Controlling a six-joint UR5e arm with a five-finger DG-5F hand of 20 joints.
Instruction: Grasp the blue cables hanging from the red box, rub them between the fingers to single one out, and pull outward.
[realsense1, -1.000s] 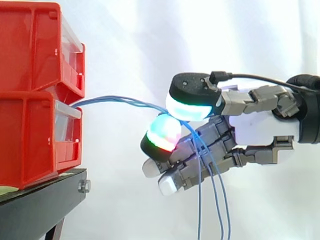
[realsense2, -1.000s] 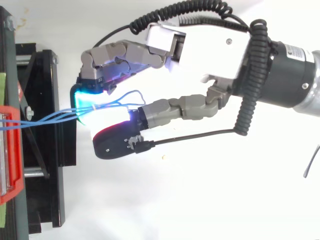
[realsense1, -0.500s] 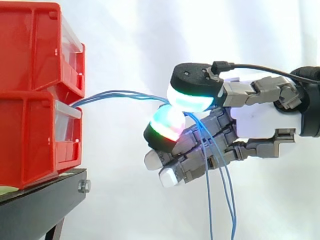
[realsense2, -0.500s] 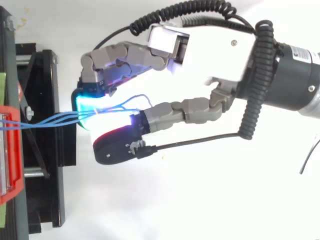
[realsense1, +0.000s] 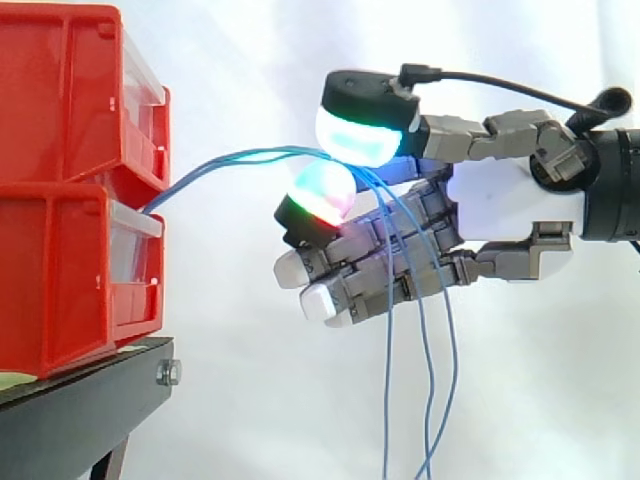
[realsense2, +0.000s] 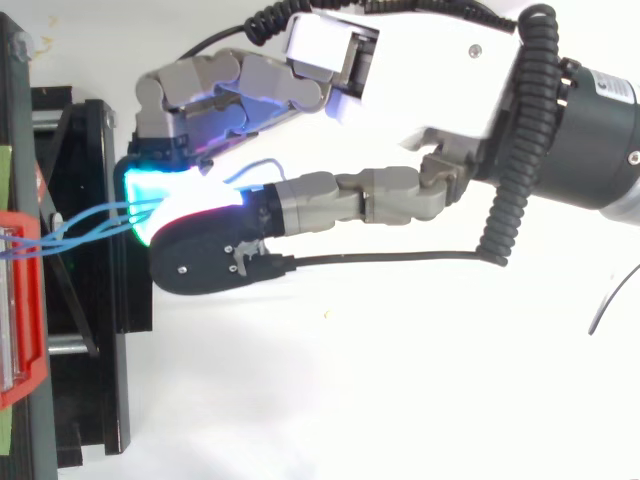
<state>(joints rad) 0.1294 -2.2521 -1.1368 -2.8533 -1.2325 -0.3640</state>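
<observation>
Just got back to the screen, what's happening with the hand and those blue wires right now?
The robot's hand has the blue cables pinched between two glowing pads. The cables leave the lower red box, arc up to the pinch, then drape over the other fingers and hang down. Several strands sit in the pinch together, so none is singled out yet, and the run to the box looks slack rather than pulled tight.
</observation>
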